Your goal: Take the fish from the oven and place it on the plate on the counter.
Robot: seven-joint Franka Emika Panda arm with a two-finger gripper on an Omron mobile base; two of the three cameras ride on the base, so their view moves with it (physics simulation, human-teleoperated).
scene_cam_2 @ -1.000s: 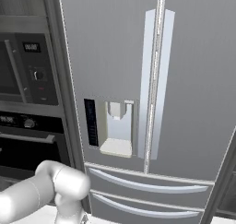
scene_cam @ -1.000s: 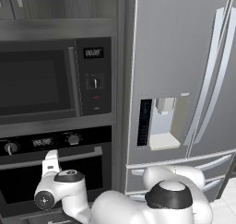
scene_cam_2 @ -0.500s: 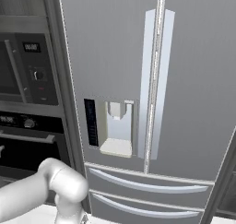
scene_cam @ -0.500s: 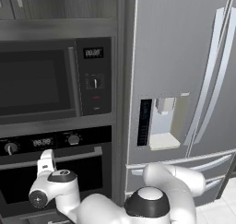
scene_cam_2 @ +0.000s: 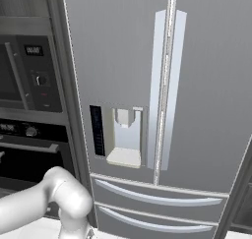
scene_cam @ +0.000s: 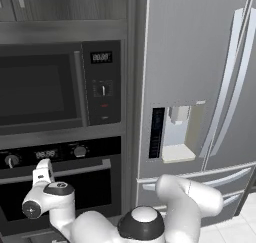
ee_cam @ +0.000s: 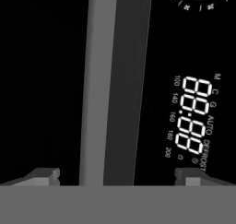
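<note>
The oven (scene_cam: 75, 189) is the black built-in unit under the microwave, and its door looks shut. My gripper (scene_cam: 43, 171) hangs in front of the left part of the oven's long silver bar handle (scene_cam: 80, 170). In the hand view the handle (ee_cam: 106, 80) runs up between my two fingertips (ee_cam: 46, 174), which stand wide apart around it without touching. The gripper (ee_cam: 117, 174) is open and holds nothing. The oven's digital display (ee_cam: 193, 121) glows beside the handle. The fish is hidden behind the door; the plate and the counter are out of view.
A dark-windowed microwave (scene_cam: 45, 89) with a side control panel sits above the oven. A tall steel fridge (scene_cam_2: 147, 85) with a water dispenser (scene_cam_2: 125, 137) and two bottom drawers stands right of the oven column. Oven knobs (scene_cam: 80, 150) line the panel above the handle.
My hand has slid a little to the left along the oven handle, and the arm's elbow has swung left with it. The jaws stay wide apart.
</note>
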